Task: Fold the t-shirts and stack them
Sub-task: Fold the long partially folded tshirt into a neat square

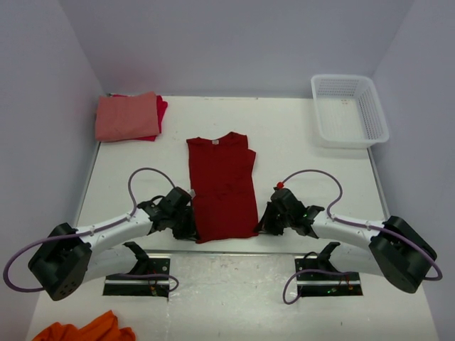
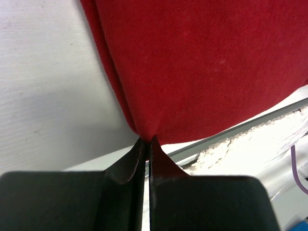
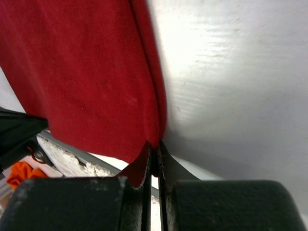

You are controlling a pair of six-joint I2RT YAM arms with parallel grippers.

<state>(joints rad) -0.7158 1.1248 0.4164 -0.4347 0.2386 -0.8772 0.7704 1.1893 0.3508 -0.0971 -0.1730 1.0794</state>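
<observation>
The dark red t-shirt (image 1: 222, 186) lies in a long narrow fold at the table's middle, its white neck label (image 1: 216, 142) at the far end. My left gripper (image 1: 190, 226) is shut on its near left corner (image 2: 144, 130). My right gripper (image 1: 261, 224) is shut on its near right corner (image 3: 155, 137). The salmon-pink t-shirt (image 1: 126, 116) lies folded at the far left on top of the brighter red t-shirt (image 1: 161, 111), which shows only at its right edge.
A white plastic basket (image 1: 348, 109) stands at the far right. An orange cloth (image 1: 89, 330) lies off the table at the near left. The table's near metal edge (image 2: 240, 127) runs just in front of the shirt's hem. Walls close in on both sides.
</observation>
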